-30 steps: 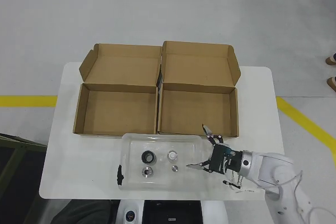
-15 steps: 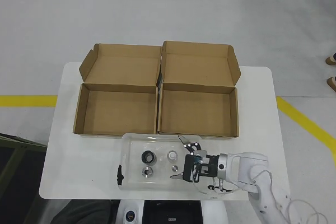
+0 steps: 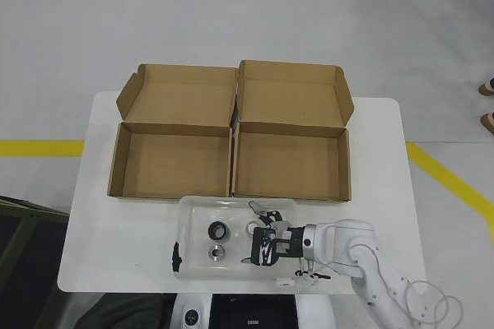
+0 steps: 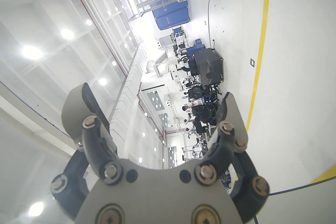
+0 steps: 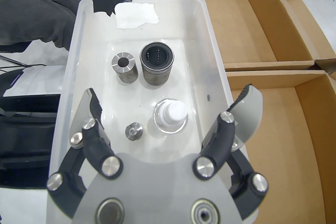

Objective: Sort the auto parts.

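Observation:
A clear plastic bin [image 3: 184,215] at the table's front holds a dark ringed bearing [image 5: 157,62], a grey metal cylinder [image 5: 124,67], a white plastic part [image 5: 172,114] and a small metal piece [image 5: 134,131]. My right gripper [image 5: 169,92] is open above the bin's right half, its fingers on either side of the white part and the small piece, touching neither. From above, the right gripper [image 3: 255,238] is beside the bearing [image 3: 218,231] and the cylinder [image 3: 218,252]. My left gripper [image 4: 156,92] is open, holds nothing and points about level out into the room.
Two open cardboard boxes, the left box [image 3: 171,164] and the right box [image 3: 290,164], stand behind the bin with nothing in them and their lids folded back. Black tape [image 3: 175,257] sticks to the bin's left end. Bare white table [image 3: 99,206] lies on both sides.
My right arm has moved left along the table's front, from beside the bin's right end to over its right half. The gripper stayed open. The parts have not moved.

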Motion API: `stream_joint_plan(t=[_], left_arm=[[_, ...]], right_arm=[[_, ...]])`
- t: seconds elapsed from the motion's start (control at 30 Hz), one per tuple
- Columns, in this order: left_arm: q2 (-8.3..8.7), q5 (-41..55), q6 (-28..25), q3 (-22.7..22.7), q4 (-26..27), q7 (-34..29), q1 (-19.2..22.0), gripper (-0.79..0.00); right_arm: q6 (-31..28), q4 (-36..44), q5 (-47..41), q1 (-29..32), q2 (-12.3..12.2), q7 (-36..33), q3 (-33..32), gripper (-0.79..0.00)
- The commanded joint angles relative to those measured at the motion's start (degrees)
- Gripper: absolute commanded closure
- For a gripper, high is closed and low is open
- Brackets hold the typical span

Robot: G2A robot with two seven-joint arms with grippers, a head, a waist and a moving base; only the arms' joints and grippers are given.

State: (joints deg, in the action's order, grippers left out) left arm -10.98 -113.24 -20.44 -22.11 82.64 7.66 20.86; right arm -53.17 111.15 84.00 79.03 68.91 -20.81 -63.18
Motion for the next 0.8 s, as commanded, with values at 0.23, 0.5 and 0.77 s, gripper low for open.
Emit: stream_joint_plan(t=[0.23, 0.5, 0.77], left_arm=[[0.00, 0.0, 0.0, 0.0, 0.0, 0.0, 0.0, -0.785], [0.00, 0.0, 0.0, 0.0, 0.0, 0.0, 0.0, -0.785], [0.00, 0.0, 0.0, 0.0, 0.0, 0.0, 0.0, -0.785]], right_arm=[[0.6, -2.2, -1.3, -1.0, -0.3, -1.8, 0.9, -0.702], [1.6, -4.2, -2.5, -2.7, -0.5, -3.1, 1.9, -0.505], [2.8, -5.7, -2.3, -3.6, -0.7, -3.9, 2.6, -0.332]])
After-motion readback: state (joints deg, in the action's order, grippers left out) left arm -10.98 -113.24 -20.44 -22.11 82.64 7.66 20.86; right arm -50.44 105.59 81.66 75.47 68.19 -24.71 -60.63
